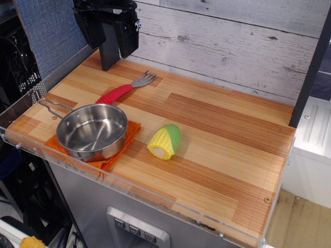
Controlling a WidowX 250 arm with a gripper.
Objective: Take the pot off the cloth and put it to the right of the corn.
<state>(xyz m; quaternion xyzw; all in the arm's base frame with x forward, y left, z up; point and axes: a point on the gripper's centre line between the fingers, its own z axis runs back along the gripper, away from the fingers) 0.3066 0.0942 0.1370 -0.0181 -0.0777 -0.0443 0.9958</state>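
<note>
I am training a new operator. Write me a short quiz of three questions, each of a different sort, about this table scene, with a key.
1. True or false: the pot stands on the orange cloth.
2. Multiple choice: what lies nearest behind the pot? A) a blue cup B) the red-handled fork C) a sponge
3. Fill in: the toy corn lies on the wooden table, to the ___ of the pot as the camera sees it.

Key: 1 true. 2 B. 3 right. Note: the gripper hangs above the far left corner, holding nothing.
</note>
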